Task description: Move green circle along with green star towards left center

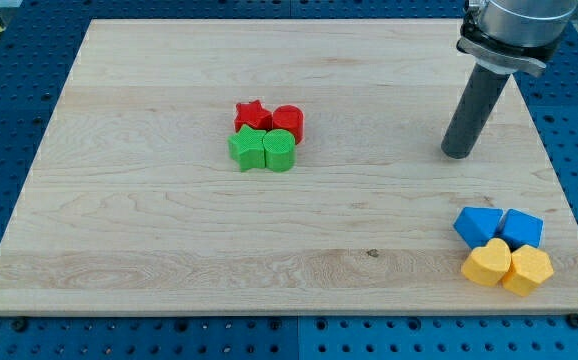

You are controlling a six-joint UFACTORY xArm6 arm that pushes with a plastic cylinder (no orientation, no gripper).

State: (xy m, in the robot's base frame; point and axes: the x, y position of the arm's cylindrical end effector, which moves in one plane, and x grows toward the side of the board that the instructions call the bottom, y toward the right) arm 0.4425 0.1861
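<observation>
A green star point(247, 148) and a green circle point(280, 150) sit side by side, touching, left of the board's middle. Behind them, toward the view's top, a red star point(252, 114) and a red circle point(289, 120) touch them. My tip point(458, 153) rests on the board far to the view's right of this cluster, touching no block.
The wooden board point(169, 250) lies on a blue perforated table. At the bottom right corner two blue blocks point(478, 224) point(522, 228) and a yellow heart and a yellow hexagon sit clustered, below my tip.
</observation>
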